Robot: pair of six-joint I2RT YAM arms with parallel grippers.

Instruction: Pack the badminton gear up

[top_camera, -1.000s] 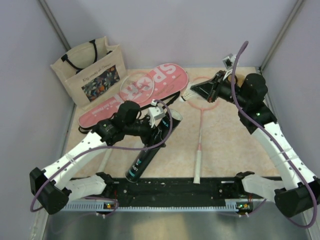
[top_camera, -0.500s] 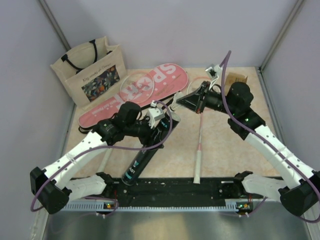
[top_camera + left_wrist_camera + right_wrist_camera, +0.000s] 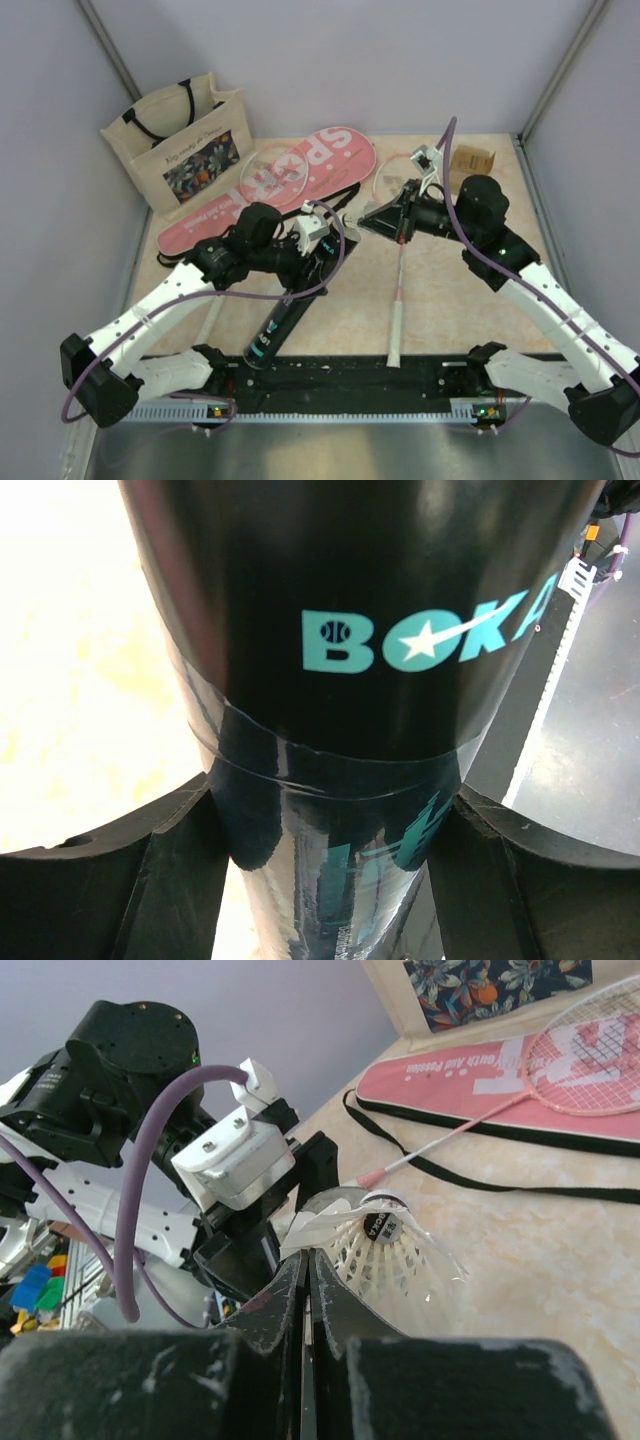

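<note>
My left gripper [image 3: 318, 258] is shut on the dark tube [image 3: 290, 300], which slants from its raised upper end down to the table's front edge. In the left wrist view the tube [image 3: 340, 680], printed "BOKA", fills the space between both fingers [image 3: 130, 880]. My right gripper [image 3: 308, 1260] is shut on a feather edge of a white shuttlecock [image 3: 390, 1250], held right beside the tube's upper end [image 3: 335, 1200]. From above, that shuttlecock [image 3: 358, 221] hangs at my right gripper [image 3: 368, 216]. One pink racket [image 3: 398, 290] lies on the table. Another racket [image 3: 275, 170] rests on the pink "SPORT" cover [image 3: 330, 160].
A beige floral tote bag [image 3: 180, 140] stands at the back left against the wall. A small brown cardboard box [image 3: 470, 160] sits at the back right. The cover's black strap [image 3: 480, 1180] trails across the beige table.
My right arm has carried the shuttlecock left and down, from above the racket head to the tube's upper end. The left arm has barely moved.
</note>
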